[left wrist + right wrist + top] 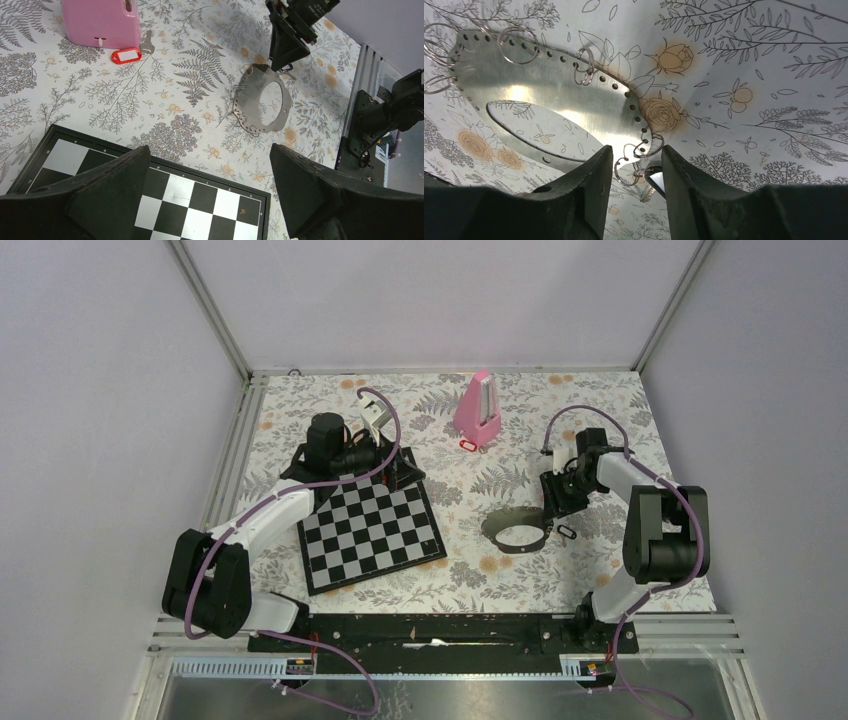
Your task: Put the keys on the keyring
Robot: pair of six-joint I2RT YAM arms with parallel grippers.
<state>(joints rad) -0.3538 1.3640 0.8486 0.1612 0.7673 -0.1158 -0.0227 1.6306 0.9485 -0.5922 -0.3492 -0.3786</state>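
The keyring (497, 533) is a flat shiny metal loop with punched holes and small wire rings, lying on the flowered cloth; it also shows in the left wrist view (243, 102) and the right wrist view (549, 75). My right gripper (553, 512) (636, 150) stands at its right end with the jaws a narrow gap apart around two small wire rings, with a dark-headed key (655, 181) (567, 532) on the cloth just beyond them. The red-headed key (468, 445) (126, 55) lies by the metronome. My left gripper (400, 465) (210, 150) is wide open and empty over the chessboard's far edge.
A pink metronome (478, 405) (100, 22) stands at the back centre. A chessboard (370, 530) (200, 200) lies at the left. Metal frame rails run along the table's left and near edges.
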